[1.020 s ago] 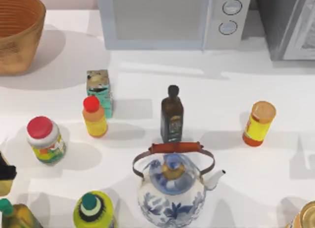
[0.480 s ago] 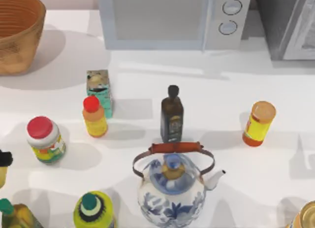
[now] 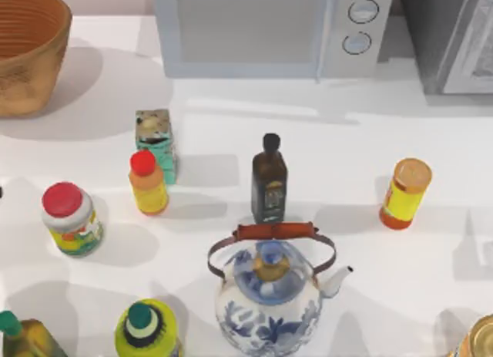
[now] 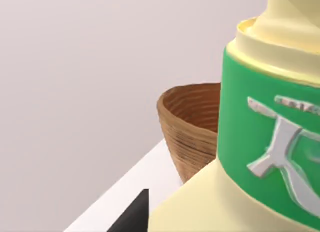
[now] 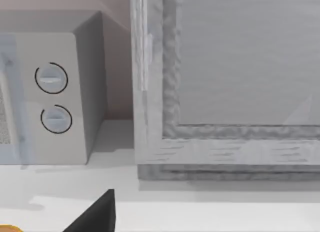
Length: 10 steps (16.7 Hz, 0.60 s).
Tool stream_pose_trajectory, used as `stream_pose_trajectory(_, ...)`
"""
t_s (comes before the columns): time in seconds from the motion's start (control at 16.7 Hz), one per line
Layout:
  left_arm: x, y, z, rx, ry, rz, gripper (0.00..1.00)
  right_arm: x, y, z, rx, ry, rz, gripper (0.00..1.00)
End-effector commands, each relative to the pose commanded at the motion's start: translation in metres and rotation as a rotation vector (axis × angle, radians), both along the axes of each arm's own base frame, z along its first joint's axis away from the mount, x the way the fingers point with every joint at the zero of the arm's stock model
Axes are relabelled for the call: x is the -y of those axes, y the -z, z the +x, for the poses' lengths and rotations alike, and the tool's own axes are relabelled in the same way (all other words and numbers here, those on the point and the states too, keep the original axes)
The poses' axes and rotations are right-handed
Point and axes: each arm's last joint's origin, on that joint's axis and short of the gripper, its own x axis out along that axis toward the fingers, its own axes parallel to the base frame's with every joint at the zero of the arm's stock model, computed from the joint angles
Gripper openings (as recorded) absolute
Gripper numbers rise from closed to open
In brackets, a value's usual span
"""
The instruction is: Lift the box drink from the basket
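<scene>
Box drink (image 3: 155, 142) | on table, outside basket (image 3: 29, 48) | hands' state: cannot tell

The basket (image 3: 27, 45) is tan-brown with ribbed walls. The teapot (image 3: 269, 299) is white with blue flowers. The carton (image 3: 156, 141) looks teal, its print unclear.

My overhead camera looks down on the tabletop (image 3: 431, 126). My left wrist camera sits close behind a bottle (image 4: 260, 142), sharing the basket (image 4: 192, 129); my right faces the grey cabinet.
</scene>
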Motion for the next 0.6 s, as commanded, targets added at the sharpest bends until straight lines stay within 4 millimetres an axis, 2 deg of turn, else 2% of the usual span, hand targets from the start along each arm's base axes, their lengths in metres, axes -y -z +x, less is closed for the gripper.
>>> stream_pose_trajectory(0.24,0.0063,-0.0005,0.0096,-0.008,-0.101,0.000,0.00,0.0000,0.0000,0.0000,0.000,0.000,0.000,1.00)
stream_pose_trajectory(0.6,0.0069,0.0014,0.0107,-0.016,-0.122,0.004,0.00,0.0000,0.0000,0.0000,0.000,0.000,0.000,1.00)
